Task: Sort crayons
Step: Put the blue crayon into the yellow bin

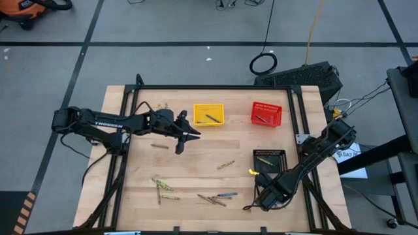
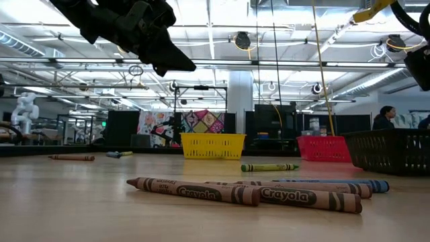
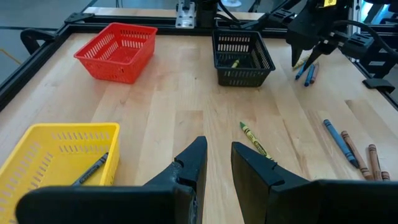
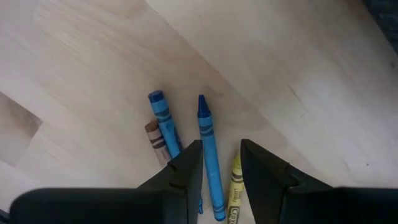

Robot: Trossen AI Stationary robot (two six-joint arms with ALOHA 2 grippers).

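Crayons lie scattered on the wooden table: a green-yellow one, olive ones, brown ones with a blue one, and a brown one. My left gripper is open and empty, above the table near the yellow basket. My right gripper is open, pointing down on the near side of the black basket. Below it lie two blue crayons, a brown one and a yellow one. One blue crayon runs between its fingers; the left wrist view shows the gripper above them.
The red basket stands at the far edge beside the yellow one. Each of the three baskets holds a crayon. More crayons lie at the far left. A dark frame borders the table. A person shows in the room behind.
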